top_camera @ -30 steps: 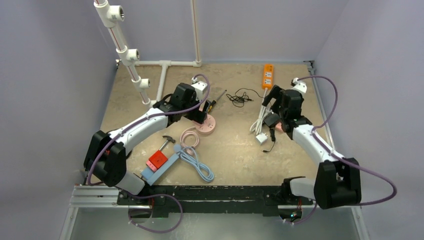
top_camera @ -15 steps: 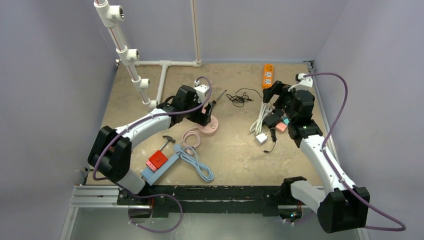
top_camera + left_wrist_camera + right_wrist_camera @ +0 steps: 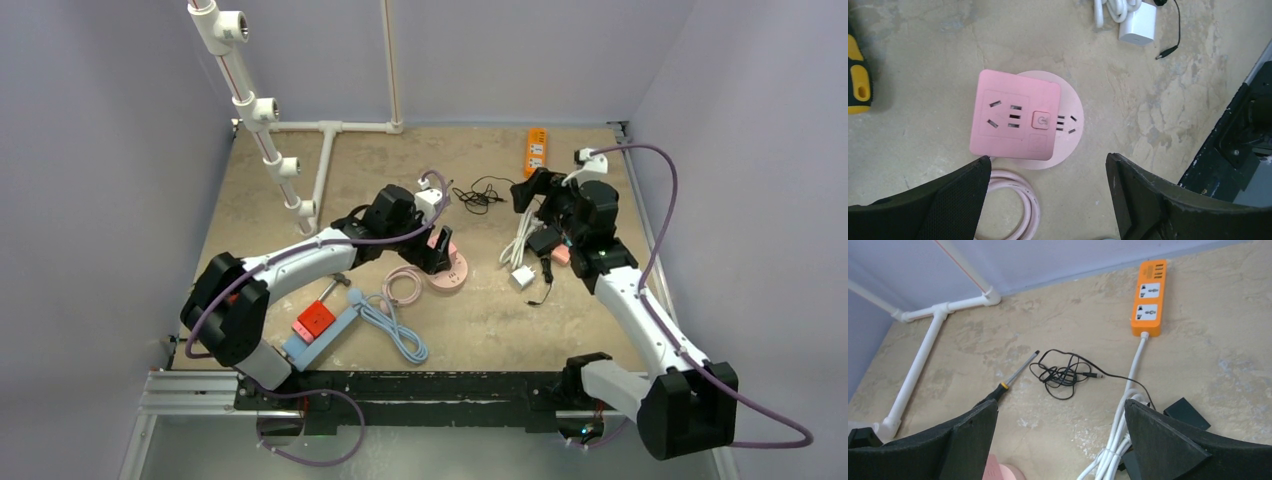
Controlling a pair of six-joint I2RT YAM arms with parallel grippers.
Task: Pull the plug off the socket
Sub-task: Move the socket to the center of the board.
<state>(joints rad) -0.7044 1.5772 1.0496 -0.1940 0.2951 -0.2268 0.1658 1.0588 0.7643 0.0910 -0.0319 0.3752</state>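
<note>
Left tool (image 3: pixel 1047 161) stands apart above the pink plug (image 3: pixel 1014 121), which is seated on the round socket (image 3: pixel 1070 135) at mid-frame of the wrist view. Recommend lowering squarely, clamping the plug's flat sides and lifting straight (the loose socket may rise with it). Right tool (image 3: pixel 1060 407) likewise apart and empty; no containers seen.

Power symbol (image 3: pixel 1041 120) on pink socket (image 3: pixel 1008 100)
</note>
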